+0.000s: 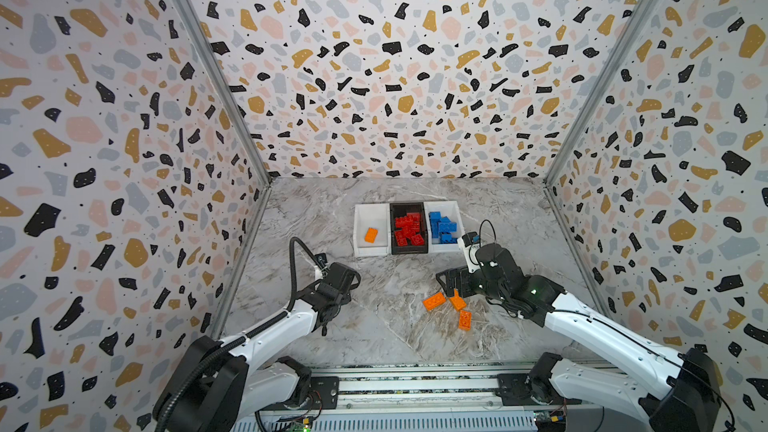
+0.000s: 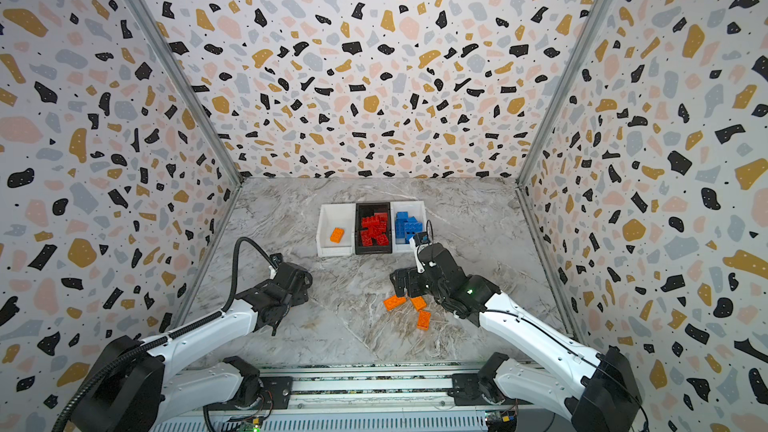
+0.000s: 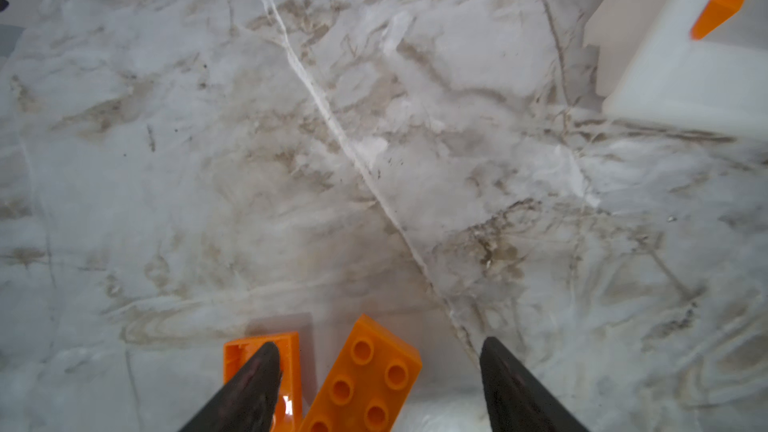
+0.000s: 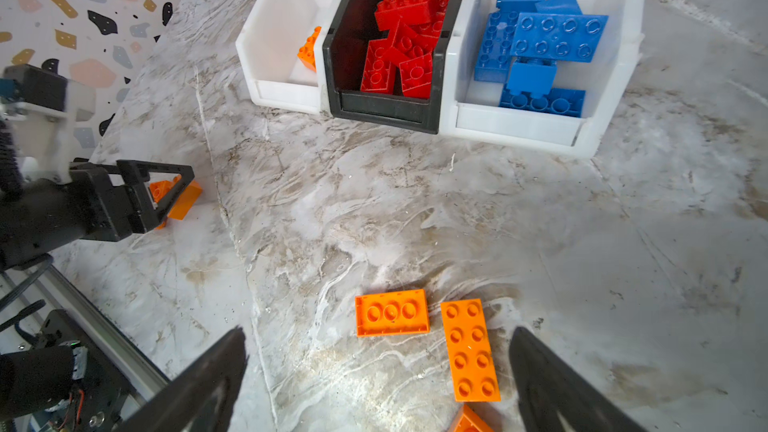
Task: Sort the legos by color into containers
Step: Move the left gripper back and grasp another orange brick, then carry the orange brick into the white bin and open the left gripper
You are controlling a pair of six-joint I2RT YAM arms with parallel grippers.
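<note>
Three containers stand in a row at the back: a white bin with one orange lego, a black bin with several red legos, and a white bin with several blue legos. Three orange legos lie loose on the table under my right gripper, which hangs open above them. My left gripper is open low over two more orange legos: a studs-up one between its fingers and an upturned one beside it. Both are hidden in the top views.
The marble table is boxed in by patterned walls on three sides. A metal rail with both arm bases runs along the front edge. In the right wrist view the left gripper stands far off to one side of the loose legos.
</note>
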